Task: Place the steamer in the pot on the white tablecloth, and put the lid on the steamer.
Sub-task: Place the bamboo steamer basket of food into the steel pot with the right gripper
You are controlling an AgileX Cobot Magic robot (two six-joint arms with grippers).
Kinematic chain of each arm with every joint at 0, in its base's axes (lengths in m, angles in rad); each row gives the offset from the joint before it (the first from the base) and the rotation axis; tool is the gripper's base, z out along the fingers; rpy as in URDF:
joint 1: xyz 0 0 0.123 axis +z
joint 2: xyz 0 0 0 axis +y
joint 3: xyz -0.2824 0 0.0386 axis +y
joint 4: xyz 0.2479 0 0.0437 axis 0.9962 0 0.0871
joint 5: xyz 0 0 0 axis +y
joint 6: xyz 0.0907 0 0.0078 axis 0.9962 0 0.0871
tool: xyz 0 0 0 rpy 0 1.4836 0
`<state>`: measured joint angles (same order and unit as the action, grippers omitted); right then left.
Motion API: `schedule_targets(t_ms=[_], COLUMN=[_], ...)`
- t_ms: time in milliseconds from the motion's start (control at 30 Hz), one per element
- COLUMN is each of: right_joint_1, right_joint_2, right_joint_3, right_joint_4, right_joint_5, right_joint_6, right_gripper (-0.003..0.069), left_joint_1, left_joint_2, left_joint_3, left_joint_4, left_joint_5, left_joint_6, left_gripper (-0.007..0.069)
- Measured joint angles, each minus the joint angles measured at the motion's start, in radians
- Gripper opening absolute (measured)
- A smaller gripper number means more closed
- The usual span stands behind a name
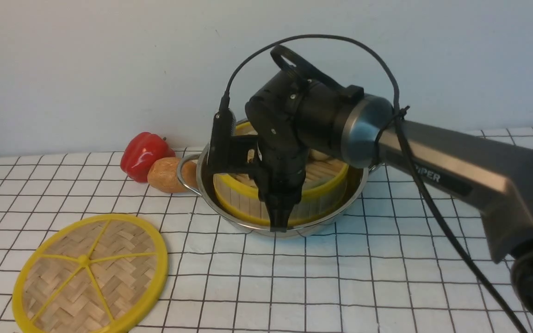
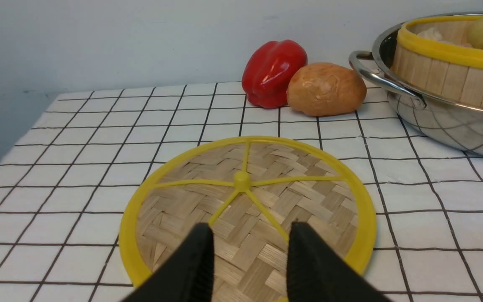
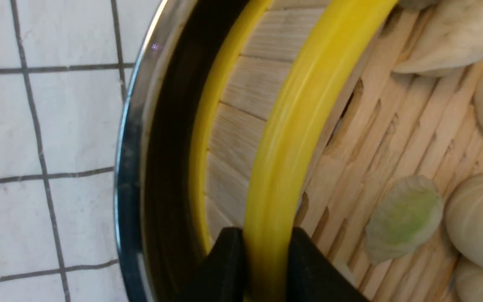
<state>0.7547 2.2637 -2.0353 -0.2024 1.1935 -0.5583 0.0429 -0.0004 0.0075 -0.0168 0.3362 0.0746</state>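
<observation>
The steamer [image 1: 326, 194], a slatted basket with yellow rims, sits inside the shiny pot [image 1: 248, 225] on the white tablecloth [image 1: 340, 277]. My right gripper [image 1: 279, 223] reaches down over its near side. In the right wrist view the gripper [image 3: 262, 237] is shut on the steamer's yellow top rim [image 3: 292, 126], one finger inside and one outside, with the pot's rim [image 3: 130, 147] beside it. A green dumpling [image 3: 405, 214] and white ones [image 3: 480, 218] lie on the floor. The lid [image 1: 90, 273] lies flat at front left. My left gripper [image 2: 250, 228] is open short of the lid's [image 2: 245, 188] near edge.
A red pepper [image 1: 144, 152] and a brown bun-like toy [image 1: 169, 175] lie against the pot's left loop handle [image 1: 184, 172], near the back wall. They also show in the left wrist view, the pepper [image 2: 273, 71] beside the bun [image 2: 325, 88].
</observation>
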Motion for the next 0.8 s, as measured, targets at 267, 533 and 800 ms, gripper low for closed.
schedule_targets(t_ms=[267, 533, 800], right_joint_1=[0.000, 0.000, 0.000], right_joint_2=[0.007, 0.003, 0.000], right_joint_3=[-0.008, -0.010, -0.012], right_joint_4=[0.018, 0.014, -0.054], right_joint_5=[0.037, 0.038, 0.037], right_joint_6=[-0.008, -0.008, 0.027], right_gripper=[0.0132, 0.0356, 0.0491], left_joint_1=[0.000, 0.000, 0.000], left_joint_2=[0.000, 0.000, 0.000], left_joint_3=[0.000, 0.000, 0.000], left_joint_4=[0.000, 0.000, 0.000], left_joint_5=[0.000, 0.000, 0.000], left_joint_6=[0.000, 0.000, 0.000], left_gripper=[0.0243, 0.0243, 0.0243])
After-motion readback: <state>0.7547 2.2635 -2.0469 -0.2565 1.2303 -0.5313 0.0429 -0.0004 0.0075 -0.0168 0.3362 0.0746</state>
